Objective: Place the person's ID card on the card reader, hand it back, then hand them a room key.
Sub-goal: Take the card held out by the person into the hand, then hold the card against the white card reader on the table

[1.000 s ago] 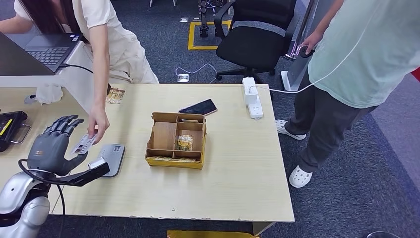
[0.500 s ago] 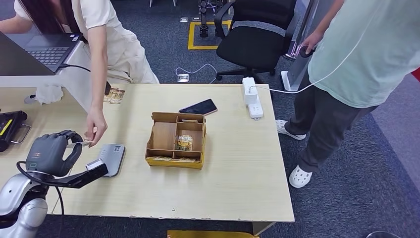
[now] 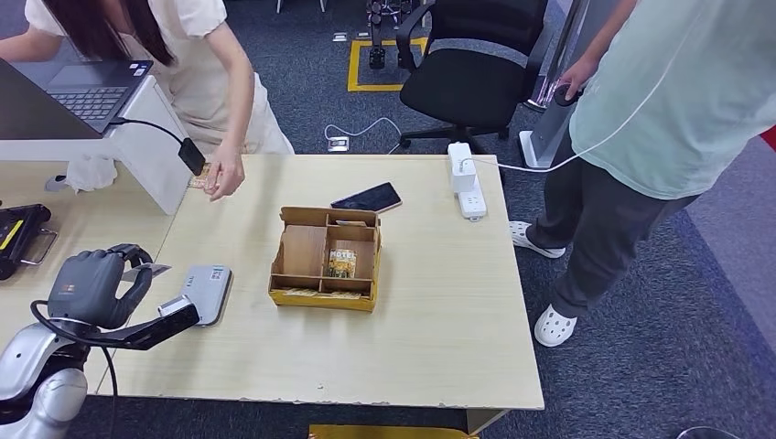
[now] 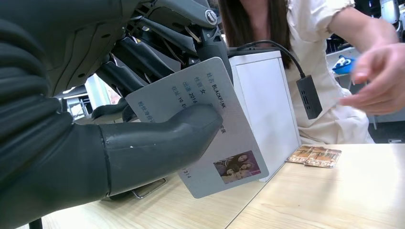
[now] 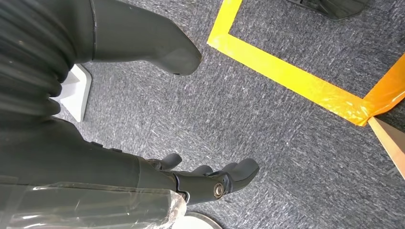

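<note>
Photo side of ID card (image 4: 210, 129) in left hand (image 3: 91, 285); right hand (image 5: 157, 143) empty, spread.

Pale ID card (image 4: 210, 129) (photo corner showing), pinched in left robot hand (image 3: 91, 286), beside grey card reader (image 3: 207, 291)

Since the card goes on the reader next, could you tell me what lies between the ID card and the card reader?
Bare tabletop, in the head view: the ID card, held by the left hand, sits just short of the card reader.
</note>
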